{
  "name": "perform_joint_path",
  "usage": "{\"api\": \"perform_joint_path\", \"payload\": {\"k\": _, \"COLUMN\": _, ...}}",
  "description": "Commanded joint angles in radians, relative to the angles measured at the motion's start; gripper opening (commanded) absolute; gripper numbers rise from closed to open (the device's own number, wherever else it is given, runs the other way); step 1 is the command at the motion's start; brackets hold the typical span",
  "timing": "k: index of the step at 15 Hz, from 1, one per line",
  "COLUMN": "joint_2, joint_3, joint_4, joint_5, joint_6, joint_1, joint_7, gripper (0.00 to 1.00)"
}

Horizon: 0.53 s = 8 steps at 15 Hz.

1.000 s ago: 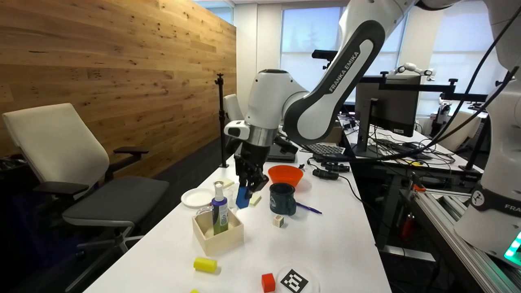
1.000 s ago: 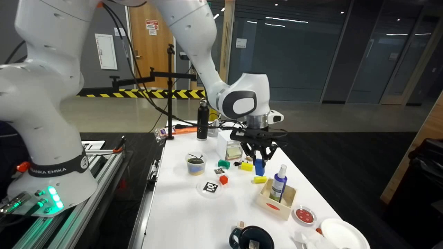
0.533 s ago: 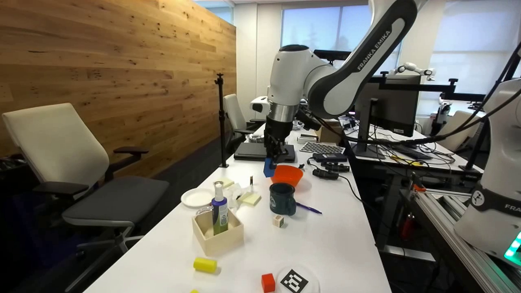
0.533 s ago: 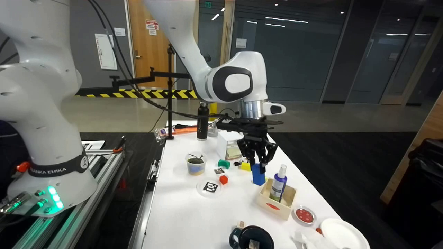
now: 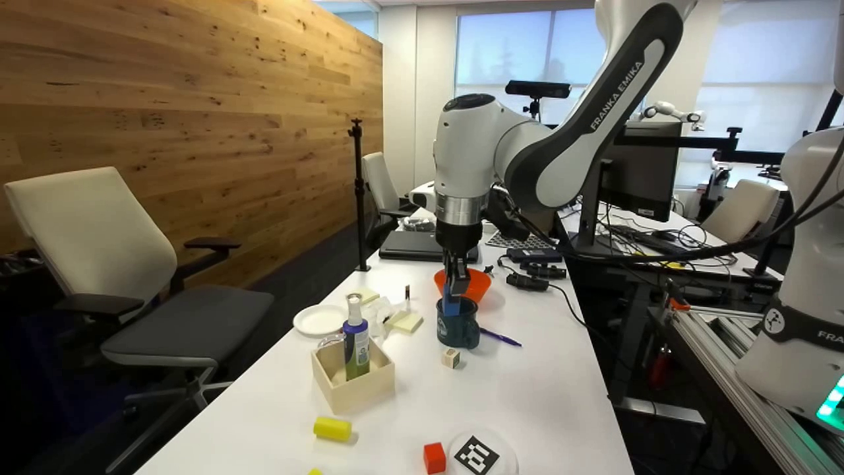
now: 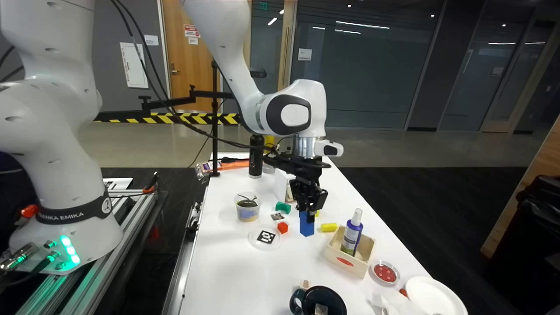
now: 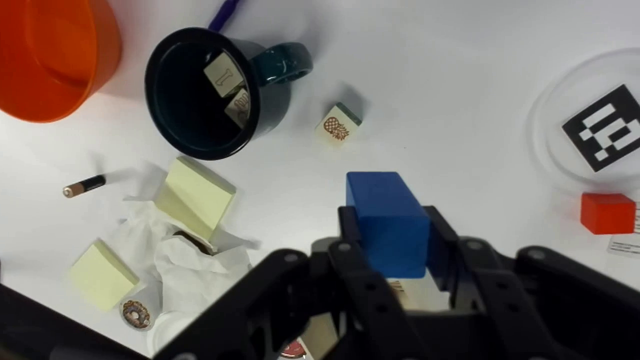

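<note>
The hand (image 7: pixel 391 235) has its grip, two fingers (image 7: pixel 444 250) pressed to opposite sides of the blue block (image 7: pixel 390 222), and that block hangs up off the bench (image 7: pixel 285 200). Round the clock from it, then, in the wrist view! Eleven o'clock: the pineapple cube (image 7: pixel 337 126), on the bench with its picture face up. Ten o'clock: the mug (image 7: pixel 274 102), upright, handle pointing towards two, and there are a couple of cubes (image 7: pixel 224 75) inside. Past the mug, same heading, the bowl (image 7: pixel 50 55), near it but apart, and the pen (image 7: pixel 223 15) shows by the mug's rim at eleven. Across to nine: a pad (image 7: pixel 194 196) against crumpled tissue (image 7: pixel 200 272), with the battery (image 7: pixel 84 185) out beyond. Right over at three, the red block (image 7: pixel 607 214); at two, the clear disc (image 7: pixel 555 107), a black-and-white tag (image 7: pixel 607 127) on it. Over to an exterior view: from the blue block, a yellow cylinder (image 6: pixel 329 227) lies at three, and the box (image 6: pixel 336 258) sits at four, the spray bottle (image 6: pixel 351 238) standing in it. Carry on along that four o'clock line and there's a round dish (image 6: pixel 372 270), red inside, then the plate (image 6: pixel 437 297). Up at ten, the green block (image 6: pixel 283 207).
</note>
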Motion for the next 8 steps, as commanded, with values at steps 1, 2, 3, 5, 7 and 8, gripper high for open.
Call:
{"api": "perform_joint_path", "payload": {"k": 1, "joint_2": 0.097, "joint_3": -0.002, "joint_4": 0.093, "joint_5": 0.059, "joint_6": -0.019, "joint_1": -0.002, "joint_7": 0.060, "gripper": 0.10}}
{"api": "perform_joint_path", "payload": {"k": 2, "joint_2": 0.120, "joint_3": -0.008, "joint_4": 0.114, "joint_5": 0.070, "joint_6": -0.021, "joint_1": -0.005, "joint_7": 0.071, "gripper": 0.10}}
{"api": "perform_joint_path", "payload": {"k": 3, "joint_2": 0.144, "joint_3": -0.017, "joint_4": 0.135, "joint_5": 0.078, "joint_6": -0.024, "joint_1": -0.005, "joint_7": 0.087, "gripper": 0.10}}
{"api": "perform_joint_path", "payload": {"k": 5, "joint_2": 0.183, "joint_3": -0.033, "joint_4": 0.172, "joint_5": 0.108, "joint_6": -0.027, "joint_1": -0.010, "joint_7": 0.116, "gripper": 0.10}}
{"api": "perform_joint_path", "payload": {"k": 7, "joint_2": 0.212, "joint_3": -0.046, "joint_4": 0.206, "joint_5": 0.153, "joint_6": -0.024, "joint_1": -0.018, "joint_7": 0.146, "gripper": 0.10}}
{"api": "perform_joint_path", "payload": {"k": 8, "joint_2": 0.218, "joint_3": -0.046, "joint_4": 0.220, "joint_5": 0.186, "joint_6": -0.027, "joint_1": -0.025, "joint_7": 0.154, "gripper": 0.10}}
